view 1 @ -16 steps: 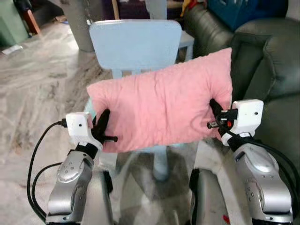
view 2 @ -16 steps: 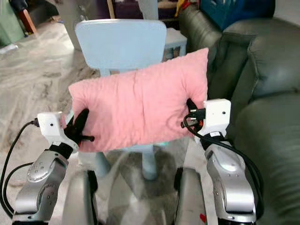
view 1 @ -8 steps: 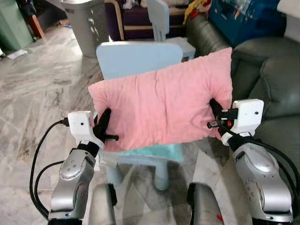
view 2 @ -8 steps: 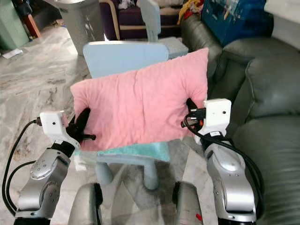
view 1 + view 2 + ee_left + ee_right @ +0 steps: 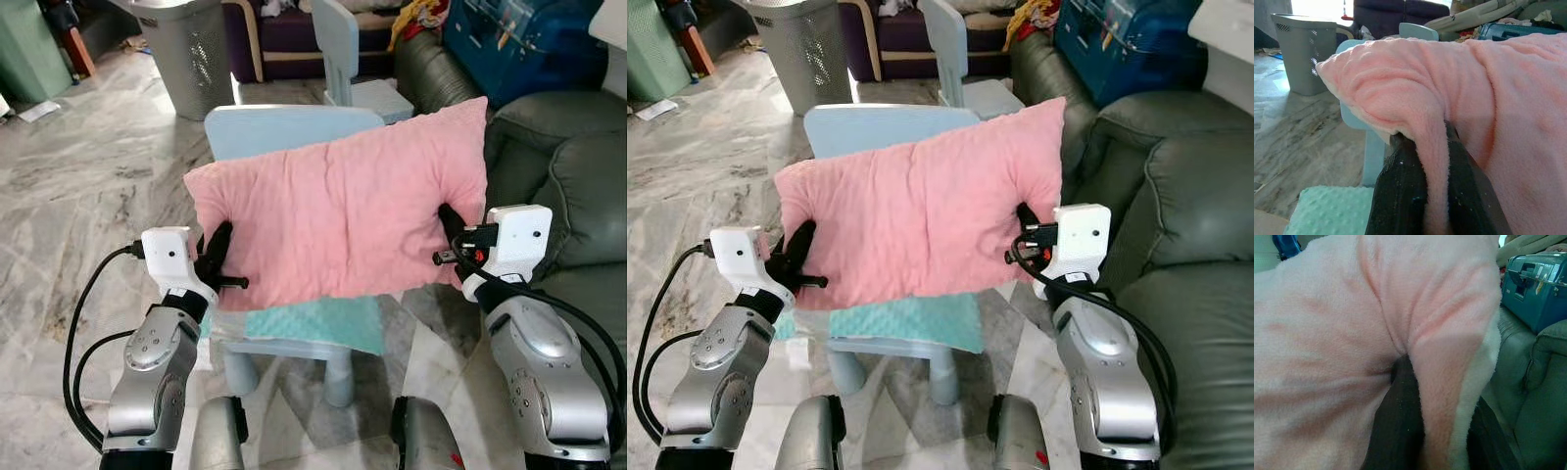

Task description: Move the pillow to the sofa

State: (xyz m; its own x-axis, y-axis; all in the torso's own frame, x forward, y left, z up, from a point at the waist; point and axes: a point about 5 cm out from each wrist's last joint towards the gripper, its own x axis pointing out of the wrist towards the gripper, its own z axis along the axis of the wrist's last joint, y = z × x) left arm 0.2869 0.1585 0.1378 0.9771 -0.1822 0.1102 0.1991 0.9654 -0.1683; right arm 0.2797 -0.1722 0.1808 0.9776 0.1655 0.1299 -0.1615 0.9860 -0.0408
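Mostly the pillow (image 5: 343, 211) hid the blue chair (image 5: 284, 125); I held it aloft beside the sofa (image 5: 573, 166), left gripper (image 5: 217, 257) and right gripper (image 5: 453, 235) pinching its ends. Since earlier, a teal cushion (image 5: 313, 323), I think, had appeared below.

Head stereo pair down onto pillow (image 5: 338, 220); wrist cameras close against it.

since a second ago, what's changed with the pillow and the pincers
The view has tilted up and back: more of the blue chair and its teal cushion now shows below the pillow, and a bin shows behind. No change in grip: left pincer and right pincer stay shut on the pillow's ends, beside the sofa.
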